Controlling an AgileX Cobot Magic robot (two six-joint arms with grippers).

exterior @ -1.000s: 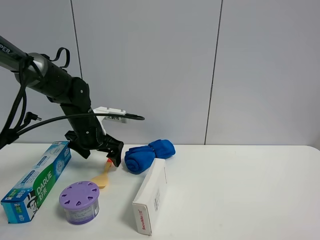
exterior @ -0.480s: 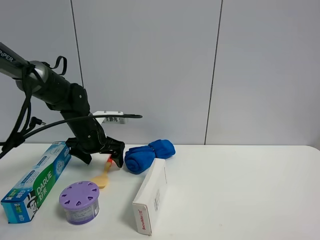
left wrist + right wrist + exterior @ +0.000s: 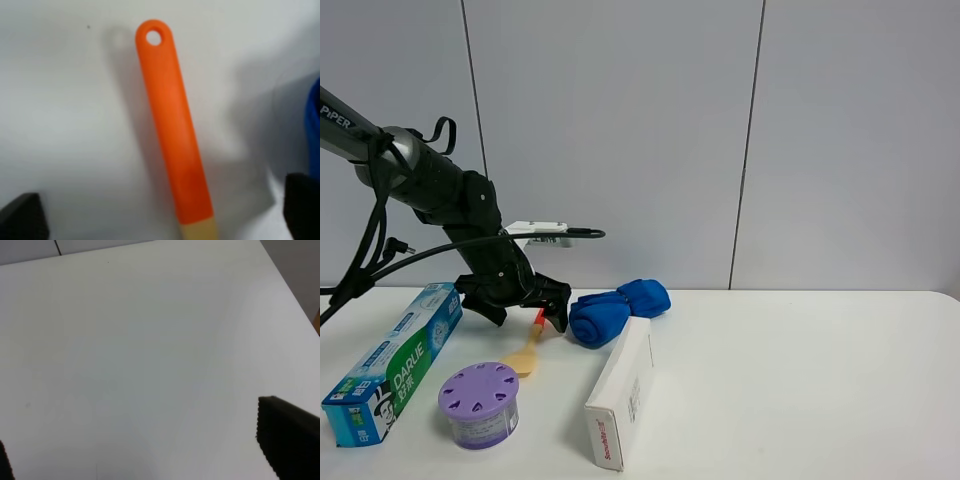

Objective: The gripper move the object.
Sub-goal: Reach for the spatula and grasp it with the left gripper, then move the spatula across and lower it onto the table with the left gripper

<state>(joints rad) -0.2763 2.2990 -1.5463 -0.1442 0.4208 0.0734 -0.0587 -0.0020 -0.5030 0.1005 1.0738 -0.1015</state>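
The spatula (image 3: 526, 355) lies on the white table (image 3: 800, 380), tan head toward the front, orange-red handle pointing back. My left gripper (image 3: 527, 316) is open and sits low over the handle, with one finger on each side. In the left wrist view the handle (image 3: 172, 135) lies flat between the two black fingertips (image 3: 20, 217), untouched. My right gripper (image 3: 145, 450) is open and empty above bare table; only its finger edges (image 3: 287, 435) show. It is out of the exterior view.
A rolled blue cloth (image 3: 618, 310) lies just right of the left gripper. A purple round container (image 3: 478, 403) stands in front of the spatula. A blue-green toothpaste box (image 3: 395, 360) lies at the left, and a white box (image 3: 620, 392) lies near the middle.
The left arm has shifted slightly and the gripper has settled a little closer around the handle. The spatula has not moved.
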